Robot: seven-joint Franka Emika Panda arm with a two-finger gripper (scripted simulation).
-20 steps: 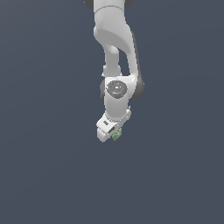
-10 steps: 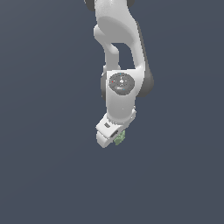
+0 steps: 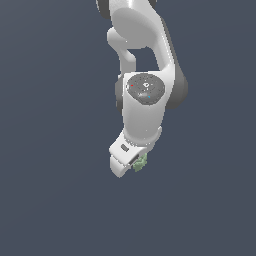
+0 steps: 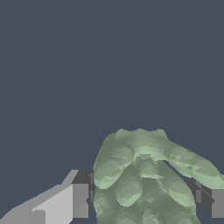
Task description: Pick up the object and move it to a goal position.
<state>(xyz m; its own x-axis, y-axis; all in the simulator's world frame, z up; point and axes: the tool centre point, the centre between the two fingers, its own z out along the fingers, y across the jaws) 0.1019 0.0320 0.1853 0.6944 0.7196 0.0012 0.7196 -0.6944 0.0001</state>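
Observation:
The object (image 3: 140, 163) is a tiny pale-green knobbly clump held at the tip of my white gripper (image 3: 134, 165), below the centre of the exterior view. In the wrist view the clump (image 4: 144, 179) fills the space between the two fingers (image 4: 78, 200), which press on it from both sides. The gripper is shut on the object and hangs in the air under the white arm (image 3: 142, 107). No goal marker shows in either view.
A plain dark blue-grey background (image 3: 50, 150) surrounds the arm in both views. No other objects, containers or edges show.
The arm has swung towards the camera and looms larger. The gripper with the clump has shifted slightly down and to the exterior view's right. The grasp is unchanged.

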